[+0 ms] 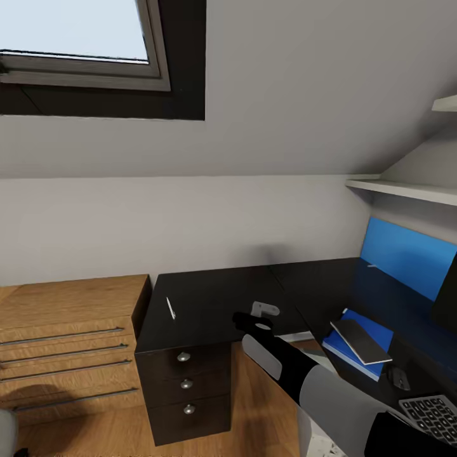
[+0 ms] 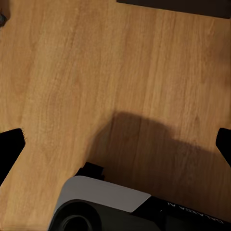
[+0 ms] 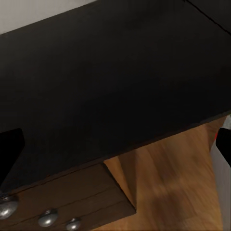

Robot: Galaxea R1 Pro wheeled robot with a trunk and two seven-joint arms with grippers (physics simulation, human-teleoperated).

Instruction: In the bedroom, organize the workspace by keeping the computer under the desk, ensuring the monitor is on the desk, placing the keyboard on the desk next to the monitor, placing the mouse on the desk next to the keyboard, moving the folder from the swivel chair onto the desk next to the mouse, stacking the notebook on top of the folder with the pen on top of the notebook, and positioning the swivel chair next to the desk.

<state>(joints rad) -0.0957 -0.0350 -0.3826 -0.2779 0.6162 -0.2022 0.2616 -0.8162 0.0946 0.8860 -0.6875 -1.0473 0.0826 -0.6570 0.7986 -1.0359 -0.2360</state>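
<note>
The right gripper [image 1: 264,310] hovers over the black desk [image 1: 209,304], its fingers spread wide and empty. The left gripper [image 2: 115,139] is likewise agape, over wood floor [image 2: 96,72]. The pen [image 1: 170,308] lies alone on the desk's left part, long axis running from the front edge toward the wall — a thin white sliver, its tip hard to make out. Well to the right, the notebook [image 1: 360,340] sits skewed atop the blue folder [image 1: 374,330], with the mouse [image 1: 398,378] and the keyboard [image 1: 435,416] just beyond — the keyboard cut off by the frame, the monitor [image 1: 446,295] barely an edge.
</note>
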